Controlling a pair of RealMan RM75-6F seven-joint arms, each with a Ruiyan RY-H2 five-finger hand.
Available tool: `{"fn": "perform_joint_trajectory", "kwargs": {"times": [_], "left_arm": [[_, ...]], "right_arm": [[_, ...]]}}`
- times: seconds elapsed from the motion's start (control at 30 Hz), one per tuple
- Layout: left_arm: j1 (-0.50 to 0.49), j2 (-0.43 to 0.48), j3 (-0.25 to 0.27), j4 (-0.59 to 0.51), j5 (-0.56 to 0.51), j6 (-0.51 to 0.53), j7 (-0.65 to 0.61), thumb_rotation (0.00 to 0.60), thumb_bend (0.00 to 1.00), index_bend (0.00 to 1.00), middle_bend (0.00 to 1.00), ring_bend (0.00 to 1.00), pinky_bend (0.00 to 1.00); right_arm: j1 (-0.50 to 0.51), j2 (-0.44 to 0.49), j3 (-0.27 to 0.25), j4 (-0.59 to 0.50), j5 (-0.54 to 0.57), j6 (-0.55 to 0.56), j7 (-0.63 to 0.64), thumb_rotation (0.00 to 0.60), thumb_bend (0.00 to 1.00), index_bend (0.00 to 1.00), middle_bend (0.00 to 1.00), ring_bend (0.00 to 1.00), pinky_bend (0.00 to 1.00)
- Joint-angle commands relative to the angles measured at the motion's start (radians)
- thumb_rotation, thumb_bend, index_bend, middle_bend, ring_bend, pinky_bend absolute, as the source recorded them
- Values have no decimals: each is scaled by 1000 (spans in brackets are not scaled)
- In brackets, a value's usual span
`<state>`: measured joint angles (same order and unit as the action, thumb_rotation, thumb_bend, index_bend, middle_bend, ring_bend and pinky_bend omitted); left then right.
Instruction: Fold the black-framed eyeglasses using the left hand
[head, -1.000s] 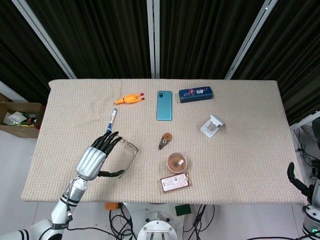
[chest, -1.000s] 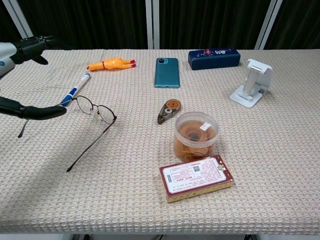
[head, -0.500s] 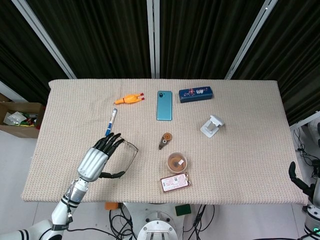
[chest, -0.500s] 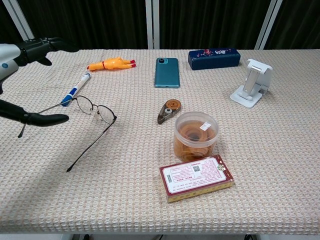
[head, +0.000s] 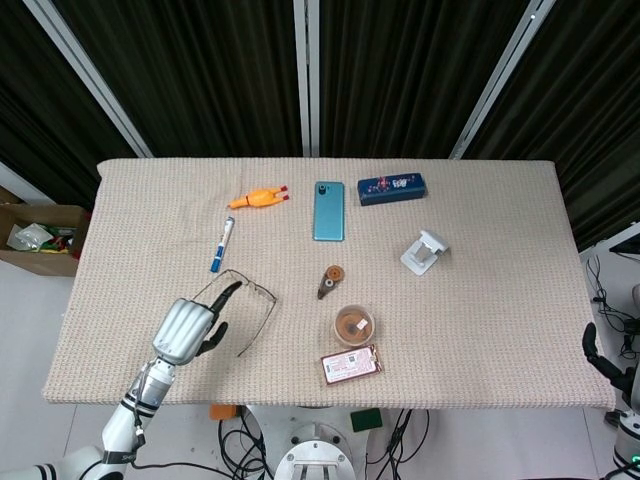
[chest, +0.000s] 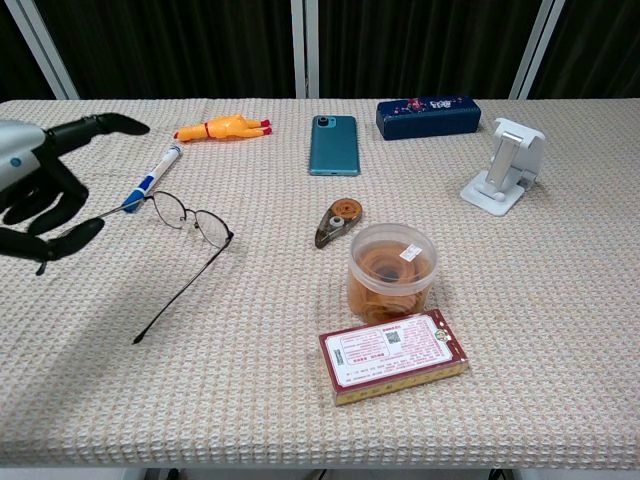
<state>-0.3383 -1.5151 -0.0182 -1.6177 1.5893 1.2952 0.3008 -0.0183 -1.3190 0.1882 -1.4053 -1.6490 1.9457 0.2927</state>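
The black-framed eyeglasses (head: 248, 301) (chest: 190, 224) lie open on the woven mat, lenses toward the pen, both temples spread. My left hand (head: 186, 331) (chest: 38, 192) sits over the end of the left temple. One finger is stretched toward the frame and the others are curled in. The thumb (chest: 58, 240) crosses the temple, whose tip shows just below it. Whether the hand pinches the temple is unclear. Only a dark sliver of my right hand (head: 590, 346) shows, off the table's right edge.
A blue-and-white pen (chest: 150, 180) lies just beyond the glasses, with a rubber chicken (chest: 222, 128) further back. A teal phone (chest: 333, 144), correction tape (chest: 338, 220), a clear jar (chest: 392, 270), a red card box (chest: 394, 354), a blue case (chest: 428, 116) and a white stand (chest: 508, 164) fill the middle and right.
My left hand has lowered toward the table and curled most of its fingers in, leaving one extended. The eyeglasses have not moved.
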Motion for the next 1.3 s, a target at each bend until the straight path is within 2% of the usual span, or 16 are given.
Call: {"fn": "perform_joint_trajectory", "kwargs": {"times": [0.03, 0.3, 0.43, 0.77, 1.3], "left_arm": [[-19, 15, 11, -39, -93, -104, 23, 600, 474, 110, 951, 887, 943], [-110, 7, -36, -56, -277, -291, 114, 600, 541, 110, 943, 905, 948], [-151, -12, -55, -44, -350, -344, 160, 600, 556, 110, 943, 908, 951], [-214, -49, -75, 9, -489, -374, 247, 600, 592, 110, 949, 914, 952], [-288, -35, -82, 33, -590, -393, 275, 600, 622, 110, 959, 925, 955]], "right_arm": [[-5, -1, -3, 4, 0, 5, -2, 600, 460, 0, 0, 0, 0], [-22, -8, -3, 18, 28, 8, 14, 600, 464, 0, 0, 0, 0], [-23, -10, -1, 26, 38, 1, 17, 600, 465, 0, 0, 0, 0], [-26, -24, -1, 57, 60, -19, 31, 600, 465, 0, 0, 0, 0], [-31, -25, -1, 64, 61, -21, 34, 600, 465, 0, 0, 0, 0]]}}
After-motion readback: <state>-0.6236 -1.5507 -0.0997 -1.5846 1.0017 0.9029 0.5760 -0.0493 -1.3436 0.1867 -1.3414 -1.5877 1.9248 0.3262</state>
